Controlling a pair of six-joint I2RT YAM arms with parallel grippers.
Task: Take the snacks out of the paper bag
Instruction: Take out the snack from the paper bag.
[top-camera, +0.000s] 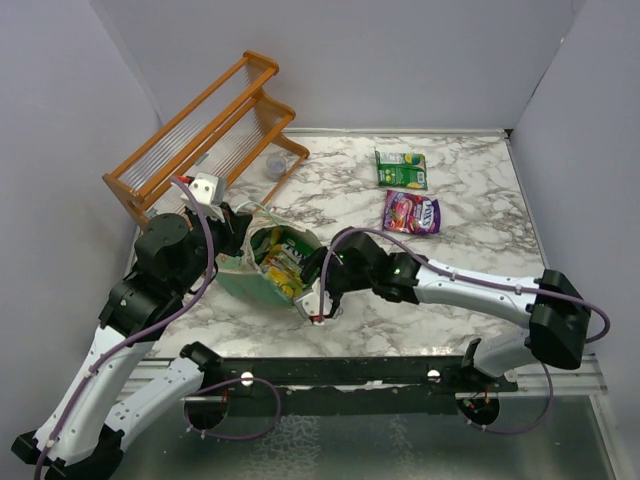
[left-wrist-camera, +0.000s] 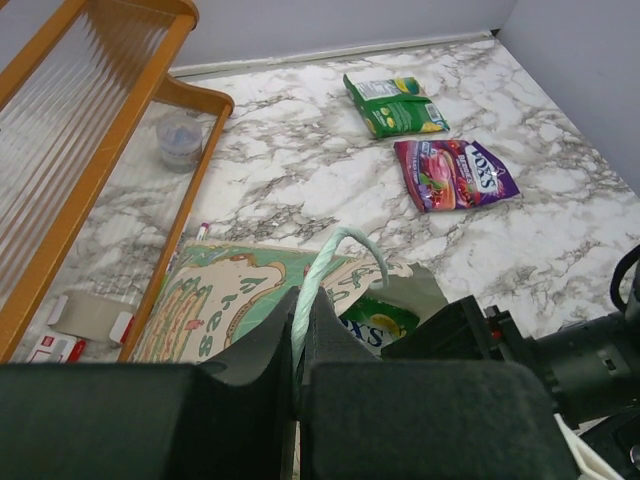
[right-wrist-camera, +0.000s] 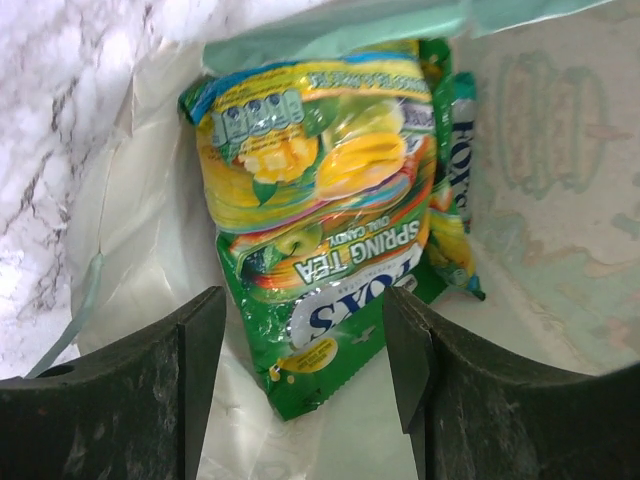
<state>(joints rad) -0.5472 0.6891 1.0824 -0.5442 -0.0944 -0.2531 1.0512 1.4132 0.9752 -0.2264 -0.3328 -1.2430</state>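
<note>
Marbled white tabletop (top-camera: 470, 250) fills the scene, closed in by plain grey walls. On it the paper bag (top-camera: 245, 283) lies on its side with its mouth turned toward the right arm. An orange wooden rack (top-camera: 205, 130) stands behind the bag and to its left.

The left end effector (left-wrist-camera: 300, 320) is at the bag's upper rim. Its fingers are closed tight on the bag's pale string handle (left-wrist-camera: 335, 245), which loops up out of the pinch.

The right end effector (right-wrist-camera: 300, 320) sits at the bag's mouth and points inside, with its two fingers (right-wrist-camera: 195, 380) spread apart and gripping nothing. A green and yellow candy packet (right-wrist-camera: 320, 200) lies flat on the bag's cream inner wall (right-wrist-camera: 150, 180), directly ahead of it. The packet's lower end reaches into the gap between the fingertips, and whether either finger touches it cannot be told. A second packet with a teal edge (right-wrist-camera: 462, 130) is tucked just behind the first, deeper in the bag.

Two more packets lie outside the bag, well beyond its mouth toward the far wall. One is a green packet (top-camera: 400, 168). The other is a purple-pink packet (top-camera: 411, 212), just nearer than the green one, and both lie flat on the tabletop.
</note>
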